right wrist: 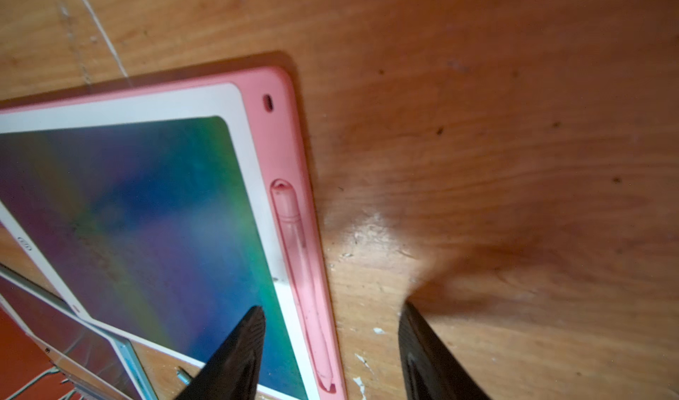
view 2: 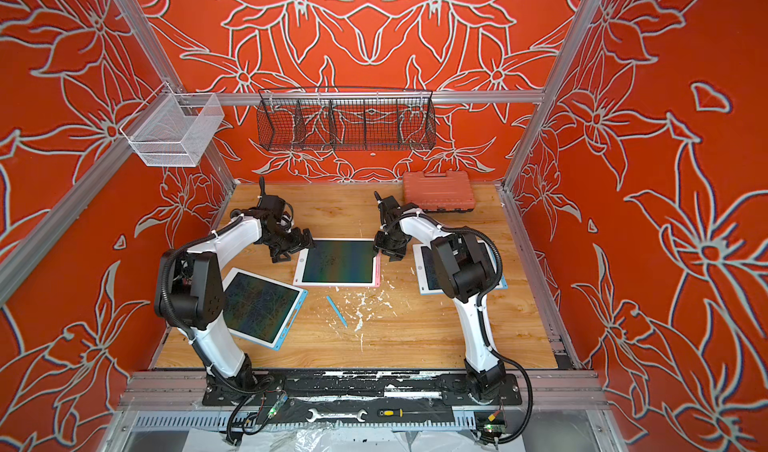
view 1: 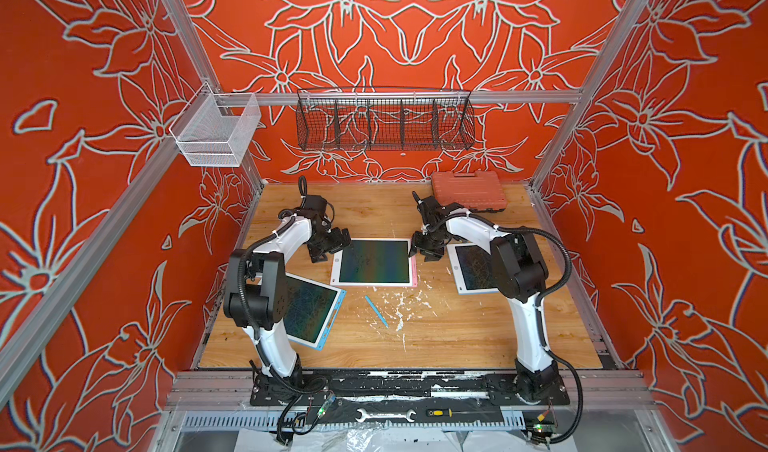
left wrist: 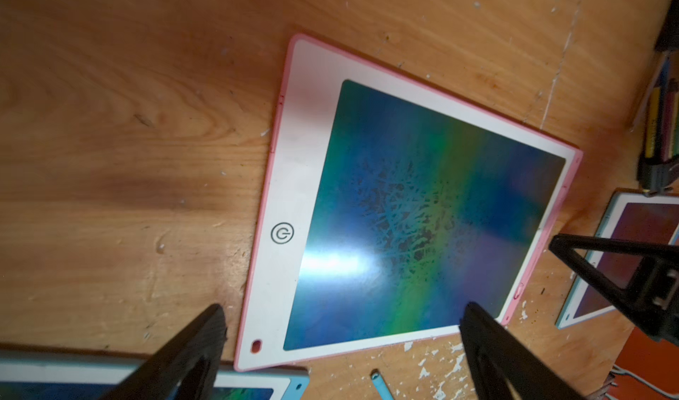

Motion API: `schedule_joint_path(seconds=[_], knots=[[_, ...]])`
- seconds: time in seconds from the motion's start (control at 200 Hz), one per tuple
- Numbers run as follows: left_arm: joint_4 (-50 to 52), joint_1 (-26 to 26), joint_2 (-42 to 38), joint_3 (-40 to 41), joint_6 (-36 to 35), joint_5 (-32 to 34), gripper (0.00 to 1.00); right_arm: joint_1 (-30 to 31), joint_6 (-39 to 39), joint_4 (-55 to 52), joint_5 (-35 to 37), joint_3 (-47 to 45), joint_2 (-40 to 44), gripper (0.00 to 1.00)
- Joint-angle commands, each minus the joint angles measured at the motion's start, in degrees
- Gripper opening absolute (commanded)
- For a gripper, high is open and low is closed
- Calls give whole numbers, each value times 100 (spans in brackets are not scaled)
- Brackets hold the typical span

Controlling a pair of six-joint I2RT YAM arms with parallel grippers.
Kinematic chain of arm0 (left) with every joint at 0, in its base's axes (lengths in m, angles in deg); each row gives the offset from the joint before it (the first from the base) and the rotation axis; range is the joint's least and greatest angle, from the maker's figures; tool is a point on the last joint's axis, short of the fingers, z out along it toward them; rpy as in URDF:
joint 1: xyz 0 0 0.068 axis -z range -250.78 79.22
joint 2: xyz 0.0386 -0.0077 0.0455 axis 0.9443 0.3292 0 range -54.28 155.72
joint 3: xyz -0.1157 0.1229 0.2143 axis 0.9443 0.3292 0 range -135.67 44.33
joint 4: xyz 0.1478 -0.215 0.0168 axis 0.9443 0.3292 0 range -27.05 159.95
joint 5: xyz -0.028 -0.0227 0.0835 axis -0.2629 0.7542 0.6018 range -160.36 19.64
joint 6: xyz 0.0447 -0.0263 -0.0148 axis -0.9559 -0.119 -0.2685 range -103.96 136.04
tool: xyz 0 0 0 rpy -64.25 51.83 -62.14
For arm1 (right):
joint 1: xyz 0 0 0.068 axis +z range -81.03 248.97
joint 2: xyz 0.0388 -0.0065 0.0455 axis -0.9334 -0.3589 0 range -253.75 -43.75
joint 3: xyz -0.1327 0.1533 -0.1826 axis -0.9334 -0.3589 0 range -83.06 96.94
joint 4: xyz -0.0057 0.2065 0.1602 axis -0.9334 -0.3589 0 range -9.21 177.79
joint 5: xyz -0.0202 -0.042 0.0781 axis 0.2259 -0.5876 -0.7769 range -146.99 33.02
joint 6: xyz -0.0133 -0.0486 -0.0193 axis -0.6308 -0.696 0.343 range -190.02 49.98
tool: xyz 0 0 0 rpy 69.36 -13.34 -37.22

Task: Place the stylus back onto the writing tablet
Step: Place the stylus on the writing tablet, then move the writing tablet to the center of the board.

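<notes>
Hovering with both sets of jaws spread and empty beside pink tablet (view 1: 374, 262); risking nudging it, with blue stylus (view 1: 376, 311) untouched toward tabletop's near edge.

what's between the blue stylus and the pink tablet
Only bare wood with white paint flecks. In both top views the blue stylus lies apart from the pink tablet, just in front of its near edge.

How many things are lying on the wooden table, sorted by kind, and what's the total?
Writing tablets: 3, pink-edged, blue-edged, another blue-edged one partly under the right arm
Styluses: 2, loose blue one, pink one in the pink tablet's slot
Orange tool cases: 1
Total: 6
</notes>
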Motion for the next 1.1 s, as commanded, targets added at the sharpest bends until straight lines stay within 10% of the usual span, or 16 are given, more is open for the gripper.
schedule_joint_path(seconds=[0.0, 1.091], knots=[[236, 35, -253, -64, 22, 33, 97, 108, 44, 34, -202, 64, -323, 60], [238, 45, -1674, 1235, 152, -280, 97, 738, 251, -58, -542, 1668, -1529, 59]])
